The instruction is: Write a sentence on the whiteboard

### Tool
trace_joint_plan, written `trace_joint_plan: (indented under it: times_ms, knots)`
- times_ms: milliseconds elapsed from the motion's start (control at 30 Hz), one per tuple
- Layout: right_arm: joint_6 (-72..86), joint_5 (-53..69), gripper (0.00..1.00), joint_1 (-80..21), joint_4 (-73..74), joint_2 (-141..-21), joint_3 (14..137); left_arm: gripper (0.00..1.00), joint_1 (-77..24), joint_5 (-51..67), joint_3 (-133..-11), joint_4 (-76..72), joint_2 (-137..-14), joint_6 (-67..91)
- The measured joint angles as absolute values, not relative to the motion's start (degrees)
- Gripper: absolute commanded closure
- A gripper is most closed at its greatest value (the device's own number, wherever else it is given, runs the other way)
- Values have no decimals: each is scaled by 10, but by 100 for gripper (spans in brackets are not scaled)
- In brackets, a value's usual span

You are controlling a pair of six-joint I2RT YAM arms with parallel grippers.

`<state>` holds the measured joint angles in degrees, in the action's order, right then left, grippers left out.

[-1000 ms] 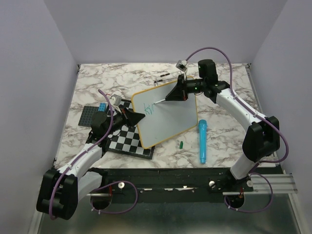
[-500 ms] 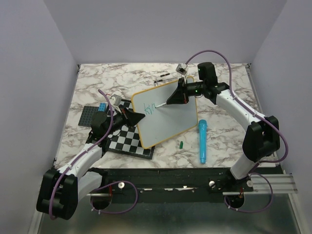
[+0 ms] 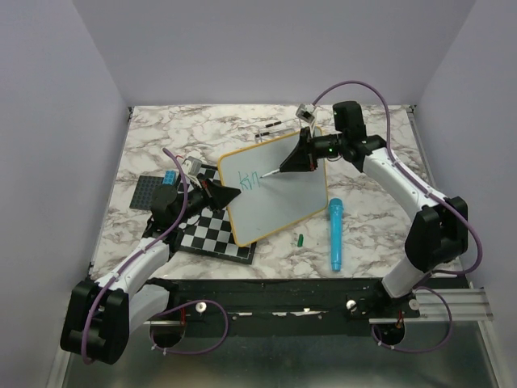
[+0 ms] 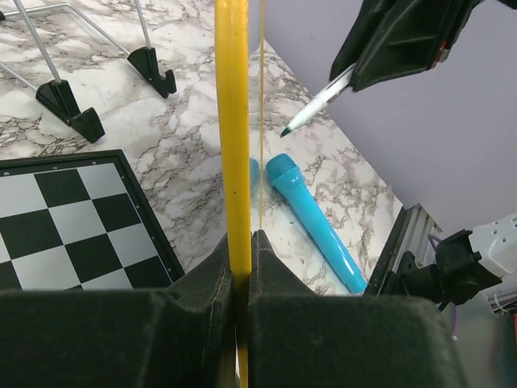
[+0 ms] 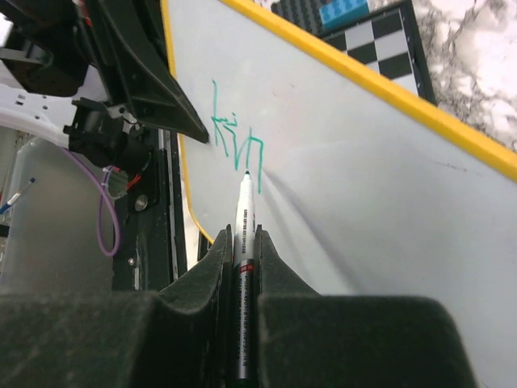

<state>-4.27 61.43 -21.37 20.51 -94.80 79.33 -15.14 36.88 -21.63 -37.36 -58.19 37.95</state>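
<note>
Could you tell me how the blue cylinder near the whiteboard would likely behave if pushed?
The blue cylinder lies on its side and looks round, so it would probably roll. Its smooth body may slip when gripped.

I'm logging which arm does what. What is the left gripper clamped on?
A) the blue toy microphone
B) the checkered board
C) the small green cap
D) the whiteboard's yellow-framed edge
D: the left wrist view shows the left gripper shut on the yellow frame of the whiteboard.
</note>
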Motion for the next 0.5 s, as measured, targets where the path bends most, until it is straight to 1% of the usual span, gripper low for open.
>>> trace_joint_plan:
  times_ms: [200,500]
  knots:
    - [-34,629,99,-207,190,-914,799,100,-151,369,-216,-374,-582,379]
    - [-43,649,99,-205,180,-910,789,100,-151,369,-216,-374,-582,379]
